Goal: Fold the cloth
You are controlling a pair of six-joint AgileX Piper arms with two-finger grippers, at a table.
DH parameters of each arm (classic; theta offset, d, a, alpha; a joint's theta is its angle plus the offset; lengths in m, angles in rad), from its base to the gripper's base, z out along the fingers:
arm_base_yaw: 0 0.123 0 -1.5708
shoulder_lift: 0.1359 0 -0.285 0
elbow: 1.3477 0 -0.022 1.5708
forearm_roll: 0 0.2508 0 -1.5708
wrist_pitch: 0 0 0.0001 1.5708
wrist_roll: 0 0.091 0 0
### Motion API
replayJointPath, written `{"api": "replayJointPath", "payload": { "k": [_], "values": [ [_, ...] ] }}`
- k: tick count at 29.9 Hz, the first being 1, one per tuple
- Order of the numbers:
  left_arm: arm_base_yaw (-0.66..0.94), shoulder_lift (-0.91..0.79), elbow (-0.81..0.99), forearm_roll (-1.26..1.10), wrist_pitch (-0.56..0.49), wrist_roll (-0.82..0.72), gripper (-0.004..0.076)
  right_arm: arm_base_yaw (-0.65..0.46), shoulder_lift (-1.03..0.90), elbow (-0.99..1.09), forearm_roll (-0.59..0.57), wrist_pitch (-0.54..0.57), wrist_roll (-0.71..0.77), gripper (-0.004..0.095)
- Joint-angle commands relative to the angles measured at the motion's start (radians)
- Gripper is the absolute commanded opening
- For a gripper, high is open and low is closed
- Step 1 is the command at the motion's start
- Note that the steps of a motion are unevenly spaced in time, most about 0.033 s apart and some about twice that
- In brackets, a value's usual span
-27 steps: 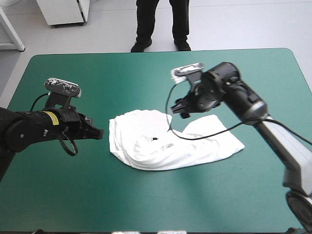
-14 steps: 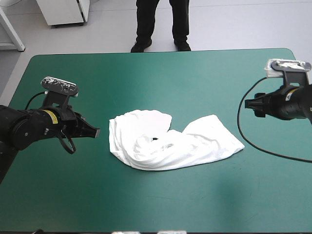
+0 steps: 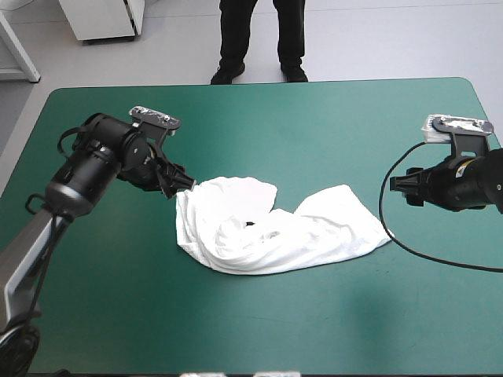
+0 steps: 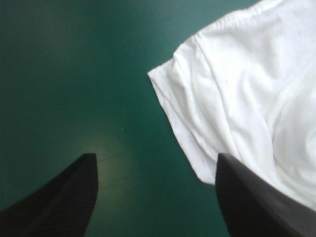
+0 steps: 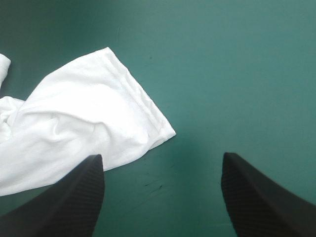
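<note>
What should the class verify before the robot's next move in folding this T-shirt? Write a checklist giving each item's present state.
1. Is the left end effector open? Ok.
2. Is the right end effector open? Ok.
3. Is the T-shirt spread flat? Not ok: it lies crumpled on the table.
4. Is the left end effector lined up on cloth? Ok: a corner of the T-shirt lies just ahead of it.
5. Is the right end effector close enough to grasp? Not ok: it stands apart from the T-shirt, toward the table's right edge.
6. Is the left end effector touching the cloth? Cannot tell.
</note>
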Motion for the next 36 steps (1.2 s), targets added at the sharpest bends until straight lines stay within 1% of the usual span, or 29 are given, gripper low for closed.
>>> {"api": "replayJointPath", "payload": {
  "k": [1,5,7,10,16,23,30,32,33,34,36],
  "values": [
    [0.049,0.058,-0.108,-0.039,-0.004,-0.008,0.0502,-0.011,-0.016,-0.022,-0.006,-0.003,-0.011,0.0608],
    [0.176,0.162,-0.156,-0.218,0.011,0.07,0.0502,-0.011,-0.016,-0.022,-0.01,-0.003,-0.011,0.0587],
    [0.208,0.19,-0.159,-0.253,0.005,0.093,0.0501,-0.011,-0.016,-0.022,-0.01,-0.008,-0.011,0.058],
    [0.206,0.238,-0.159,-0.224,-0.002,0.093,0.05,-0.011,-0.016,-0.022,-0.01,-0.019,-0.011,0.058],
    [0.192,0.331,-0.159,-0.244,-0.033,0.093,0.0499,-0.011,-0.009,-0.022,-0.019,-0.024,-0.011,0.058],
    [0.145,0.409,-0.159,-0.201,-0.08,0.093,0.0494,-0.011,0.015,-0.022,-0.019,-0.023,-0.011,0.058],
    [0.135,0.501,-0.159,-0.202,-0.082,0.081,0.0488,-0.011,0.026,-0.022,-0.019,-0.023,-0.011,0.0549],
    [0.135,0.521,-0.159,-0.217,-0.072,0.073,0.0454,-0.011,0.026,-0.022,-0.019,-0.023,-0.011,0.0545],
    [0.135,0.528,-0.159,-0.224,-0.07,0.071,0.0413,-0.011,0.026,-0.022,-0.019,-0.023,-0.011,0.0539],
    [0.135,0.537,-0.157,-0.229,-0.068,0.07,0.0368,-0.011,0.026,-0.022,-0.019,-0.023,-0.011,0.0538],
    [0.135,0.544,-0.155,-0.247,-0.068,0.067,0.022,-0.011,0.026,-0.022,-0.019,-0.023,-0.011,0.0537]
  ]
}}
